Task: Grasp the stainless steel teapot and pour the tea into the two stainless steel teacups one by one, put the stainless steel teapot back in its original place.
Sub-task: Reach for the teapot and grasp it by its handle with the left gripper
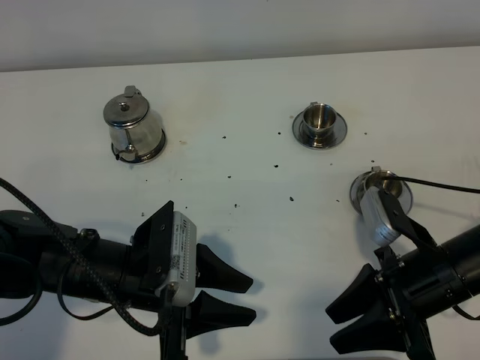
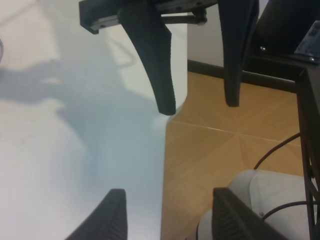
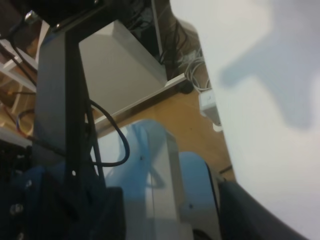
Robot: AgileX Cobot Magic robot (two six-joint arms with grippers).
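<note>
You have a broad bare stretch of bench through the middle, from near edge to far edge, marked only by dark specks. Toward the far left corner the teapot stands alone, with open room on every side. Right of middle, near the far edge, one teacup is likewise free all round. The second teacup, by the right edge, is crowded: the right wrist camera covers its near side and a black cable runs beside it.
</note>
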